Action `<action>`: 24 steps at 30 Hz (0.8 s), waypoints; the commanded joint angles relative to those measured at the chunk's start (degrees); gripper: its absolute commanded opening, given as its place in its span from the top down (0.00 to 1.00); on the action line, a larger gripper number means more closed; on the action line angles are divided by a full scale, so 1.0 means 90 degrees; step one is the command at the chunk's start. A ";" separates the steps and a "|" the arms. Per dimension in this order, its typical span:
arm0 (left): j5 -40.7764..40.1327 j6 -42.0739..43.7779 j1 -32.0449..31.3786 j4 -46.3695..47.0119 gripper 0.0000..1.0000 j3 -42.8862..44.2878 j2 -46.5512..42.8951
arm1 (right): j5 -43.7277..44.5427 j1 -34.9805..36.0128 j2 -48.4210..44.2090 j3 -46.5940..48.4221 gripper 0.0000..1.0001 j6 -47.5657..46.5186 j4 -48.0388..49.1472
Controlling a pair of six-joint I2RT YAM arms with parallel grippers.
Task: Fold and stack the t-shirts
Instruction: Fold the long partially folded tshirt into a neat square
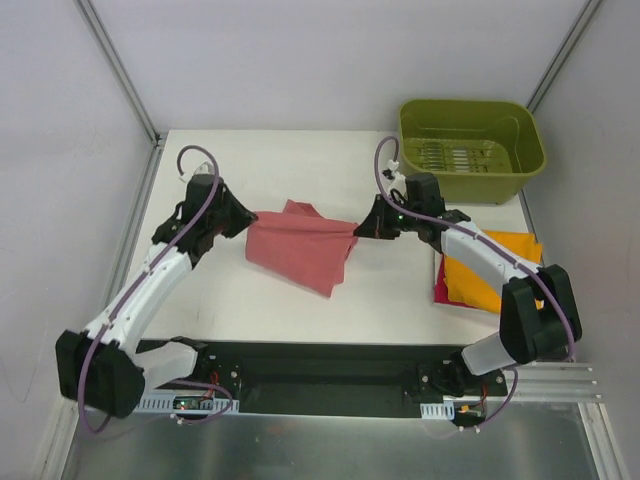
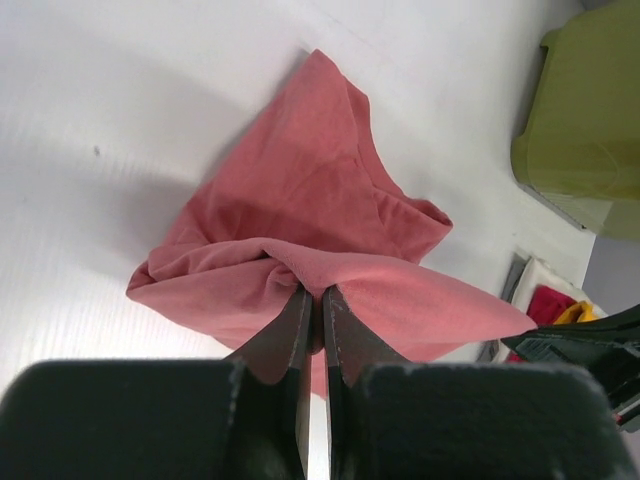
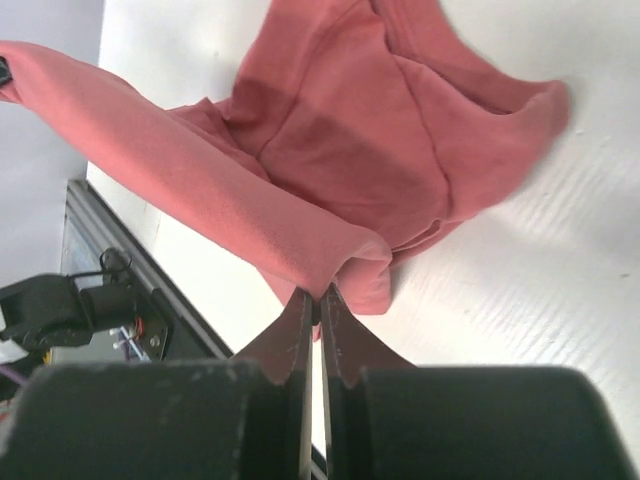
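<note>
A dusty-red t-shirt point(image 1: 300, 243) hangs stretched between my two grippers above the middle of the table, its lower part bunched on the surface. My left gripper point(image 1: 247, 221) is shut on the shirt's left edge; in the left wrist view the cloth point(image 2: 300, 200) is pinched at the fingertips point(image 2: 316, 292). At the right edge my right gripper point(image 1: 362, 228) is shut on the same shirt point(image 3: 340, 130), the fabric caught at its tips point(image 3: 318, 292). A folded orange t-shirt point(image 1: 480, 270) lies on a magenta-pink one point(image 1: 440, 290) at the right, partly under my right arm.
A green tub point(image 1: 468, 148) stands at the back right corner, its side showing in the left wrist view point(image 2: 580, 110). White enclosure walls stand on three sides. A black base rail point(image 1: 320, 375) runs along the near edge.
</note>
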 commanded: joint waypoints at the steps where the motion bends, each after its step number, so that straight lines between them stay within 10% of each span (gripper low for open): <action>1: -0.0500 0.0291 0.0035 0.0563 1.00 0.0863 0.1072 | 0.0336 -0.0358 0.0478 0.0406 0.99 -0.0083 0.0042; 12: 0.0360 0.0759 0.0084 0.0652 1.00 0.3965 0.4929 | 0.0727 -0.0924 0.1865 0.1344 0.99 -0.0121 -0.0074; 15: 0.0592 0.0789 0.0182 0.0613 0.89 0.4776 0.5875 | 0.0932 -0.0934 0.2304 0.1889 0.83 -0.0356 -0.0415; 18: 0.0818 0.0769 0.0250 0.0603 0.41 0.5431 0.6569 | 0.1196 -0.0925 0.2656 0.2475 0.60 -0.0571 -0.0844; 19: 0.1167 0.0866 0.0270 0.0593 0.01 0.5628 0.6708 | 0.1206 -0.0934 0.2687 0.2574 0.58 -0.0629 -0.0914; 24: 0.1834 0.0955 0.0280 0.0554 0.01 0.5768 0.6593 | 0.1372 -0.0730 0.2191 0.2517 0.45 -0.0844 -0.1226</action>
